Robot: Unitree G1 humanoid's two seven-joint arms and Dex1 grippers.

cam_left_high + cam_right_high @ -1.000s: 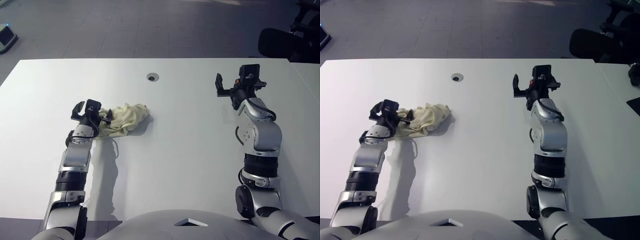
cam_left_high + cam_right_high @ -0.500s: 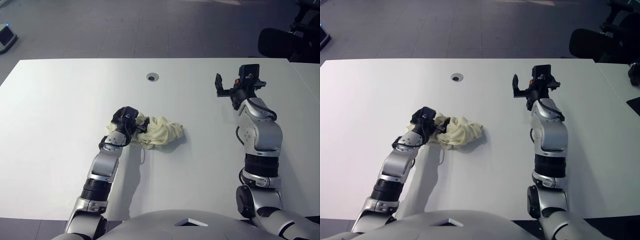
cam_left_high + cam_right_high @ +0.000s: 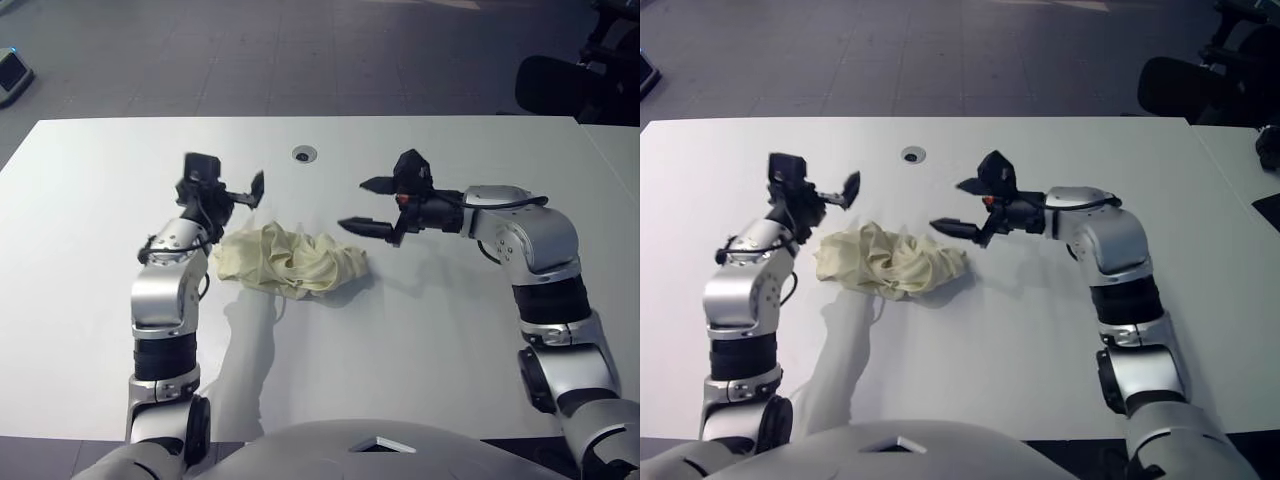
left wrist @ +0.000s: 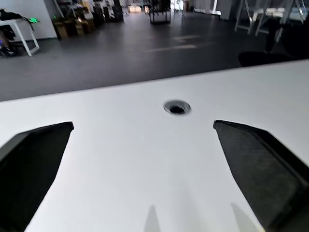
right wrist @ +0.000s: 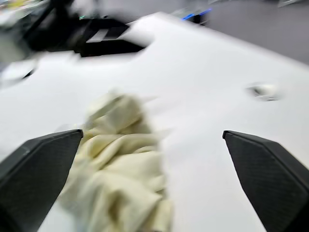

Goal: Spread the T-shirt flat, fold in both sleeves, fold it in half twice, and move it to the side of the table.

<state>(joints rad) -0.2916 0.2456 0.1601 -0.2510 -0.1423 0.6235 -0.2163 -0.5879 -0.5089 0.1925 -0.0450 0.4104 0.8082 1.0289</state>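
Note:
A pale yellow T-shirt lies crumpled in a heap near the middle of the white table. My left gripper hovers open just behind the heap's left end, holding nothing. In the left wrist view its fingers stand wide apart over bare table. My right gripper is open too, raised just above and behind the shirt's right end, its fingertips pointing left. The right wrist view looks down on the T-shirt between that gripper's spread fingers.
A round cable hole sits in the table behind the shirt and appears in the left wrist view as the hole. A black office chair stands past the table's back right corner. Bare table surrounds the heap.
The left gripper pushed the shirt right toward the table's middle, then rose behind it. The right arm swung in from the far right to the shirt's right end.

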